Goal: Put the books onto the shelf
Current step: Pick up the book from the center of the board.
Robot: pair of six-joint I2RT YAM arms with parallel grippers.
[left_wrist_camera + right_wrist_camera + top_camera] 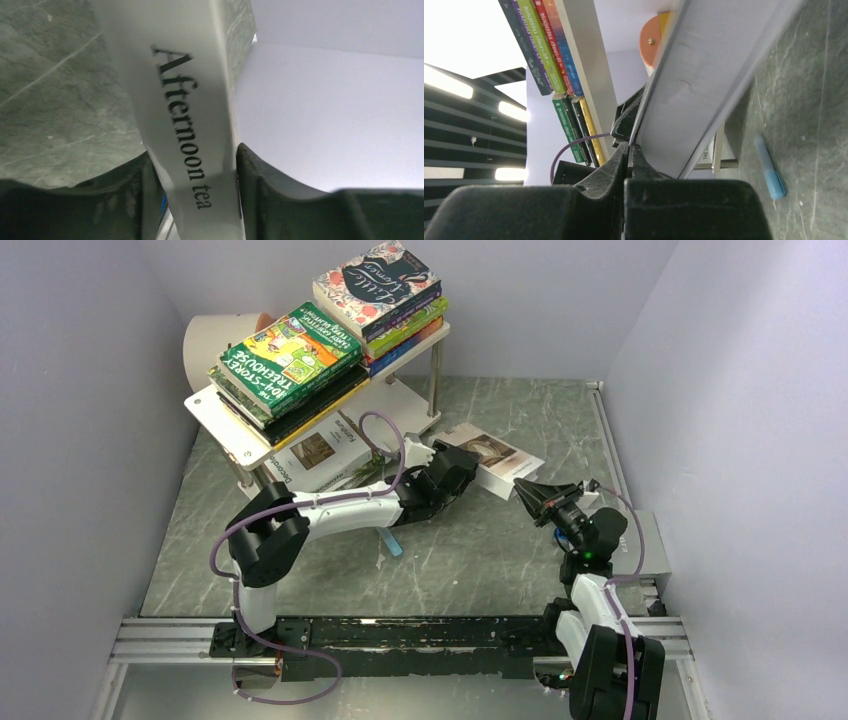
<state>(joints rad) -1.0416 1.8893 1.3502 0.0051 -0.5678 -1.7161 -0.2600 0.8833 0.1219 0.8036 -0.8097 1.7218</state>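
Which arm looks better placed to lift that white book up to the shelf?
Left. The left gripper has the white book by its spine, between its fingers, and it is on the side nearer the shelf. The right gripper is shut, with only its tip at the book's edge.

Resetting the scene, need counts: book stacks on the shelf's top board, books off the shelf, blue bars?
Stacks on top board: 2 (Treehouse stack, Little Women stack)
Books off the shelf: 1 (Afternoon tea book)
Blue bar: 1
Total: 4

2 book stacks (290, 365) sit atop the shelf (222, 425) — 1 more book (497, 462) is held over the table (480, 560), right of it.
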